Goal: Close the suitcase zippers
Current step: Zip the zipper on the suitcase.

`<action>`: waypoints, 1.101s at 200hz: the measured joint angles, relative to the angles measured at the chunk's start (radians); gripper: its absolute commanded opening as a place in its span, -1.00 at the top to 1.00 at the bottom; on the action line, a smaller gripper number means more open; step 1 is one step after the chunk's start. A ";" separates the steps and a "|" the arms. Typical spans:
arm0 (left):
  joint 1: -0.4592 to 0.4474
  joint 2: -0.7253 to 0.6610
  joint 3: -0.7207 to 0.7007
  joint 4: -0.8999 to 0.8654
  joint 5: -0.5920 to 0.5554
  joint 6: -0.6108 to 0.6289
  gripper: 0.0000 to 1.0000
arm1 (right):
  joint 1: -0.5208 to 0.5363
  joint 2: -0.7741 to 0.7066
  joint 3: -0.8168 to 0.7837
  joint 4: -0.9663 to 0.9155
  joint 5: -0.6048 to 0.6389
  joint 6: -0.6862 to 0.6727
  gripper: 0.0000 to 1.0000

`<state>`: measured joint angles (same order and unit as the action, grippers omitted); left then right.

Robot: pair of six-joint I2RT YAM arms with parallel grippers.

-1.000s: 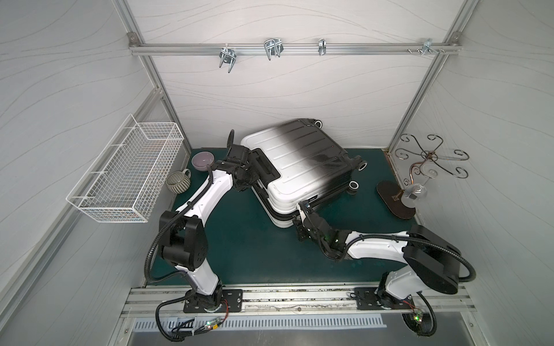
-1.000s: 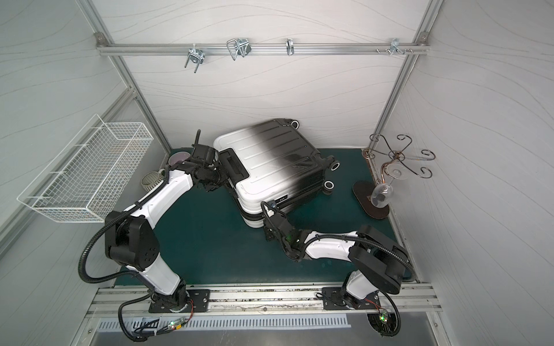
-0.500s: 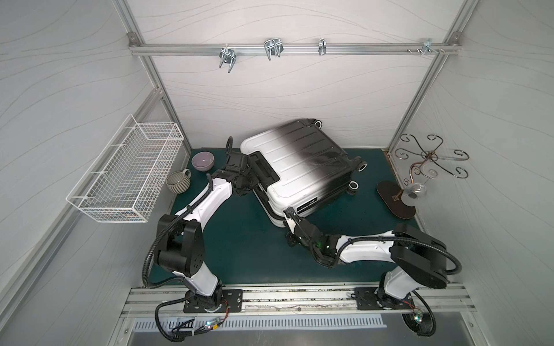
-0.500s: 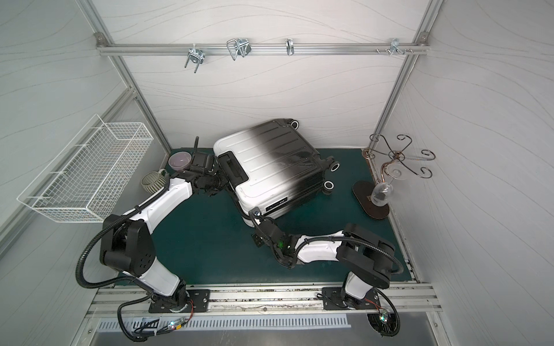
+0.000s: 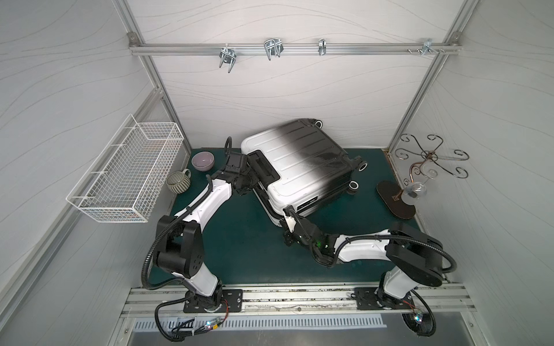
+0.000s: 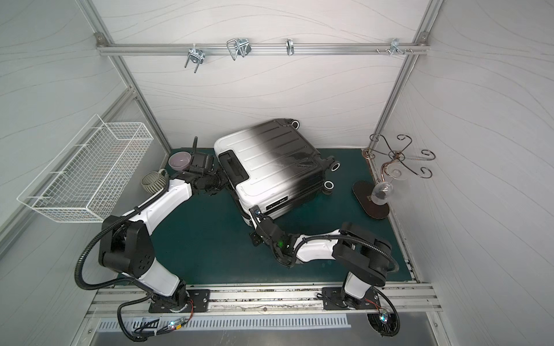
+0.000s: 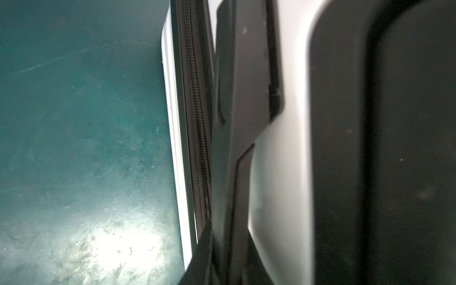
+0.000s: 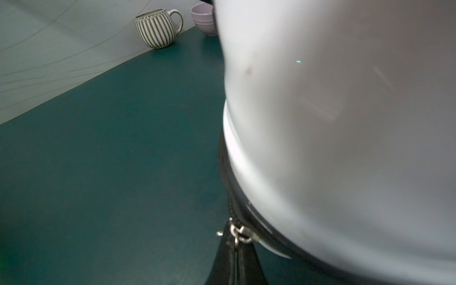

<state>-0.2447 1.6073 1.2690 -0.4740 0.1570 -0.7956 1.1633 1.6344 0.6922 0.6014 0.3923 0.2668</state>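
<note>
Both top views looked down from high above the suitcase (image 5: 299, 167), sharing it whole; wrist cameras sat close against its zippers (image 7: 197, 123).

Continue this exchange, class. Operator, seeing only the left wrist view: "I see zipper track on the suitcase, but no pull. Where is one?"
Observer: A silvery pull sits at the suitcase's near white corner, at the right fingers.
Operator: Fingers shut?
Observer: Yes, shut, seemingly pinching it.
Operator: Anything beside the left arm?
Observer: A striped mug and a purple bowl, apart from the suitcase.
</note>
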 measured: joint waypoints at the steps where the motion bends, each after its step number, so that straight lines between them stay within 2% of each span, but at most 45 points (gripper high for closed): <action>1: 0.000 0.000 0.000 0.000 0.000 -0.001 1.00 | 0.000 0.001 0.000 0.003 0.000 0.003 1.00; 23: 0.005 0.000 -0.010 0.018 0.028 -0.040 1.00 | 0.016 0.042 0.003 0.078 0.025 0.064 1.00; 55: 0.058 -0.026 -0.135 0.204 0.146 -0.145 1.00 | 0.027 0.134 0.010 0.214 0.062 0.100 1.00; 74: 0.064 -0.054 -0.181 0.277 0.158 -0.183 1.00 | 0.022 0.159 0.012 0.269 0.061 0.102 1.00; 105: 0.064 -0.107 -0.262 0.370 0.153 -0.220 1.00 | -0.002 0.147 -0.004 0.296 0.012 0.070 1.00; 132: 0.045 -0.183 -0.363 0.422 0.150 -0.257 1.00 | -0.032 0.054 -0.074 0.245 -0.041 0.052 1.00; 152: -0.023 -0.247 -0.419 0.425 0.083 -0.307 1.00 | -0.055 -0.049 -0.129 0.157 -0.073 0.051 1.00; 189: -0.259 -0.269 -0.394 0.386 -0.127 -0.399 1.00 | -0.130 -0.248 -0.185 -0.067 -0.113 0.022 1.00; 206: -0.356 -0.250 -0.370 0.378 -0.140 -0.439 1.00 | -0.185 -0.337 -0.185 -0.202 -0.140 0.022 1.00; 220: -0.396 -0.222 -0.369 0.420 -0.119 -0.471 1.00 | -0.219 -0.417 -0.197 -0.307 -0.155 0.050 1.00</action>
<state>-0.6411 1.3849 0.9001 -0.0544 0.0383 -1.2667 0.9447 1.2171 0.4953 0.2939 0.2375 0.3164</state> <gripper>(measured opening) 0.050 0.050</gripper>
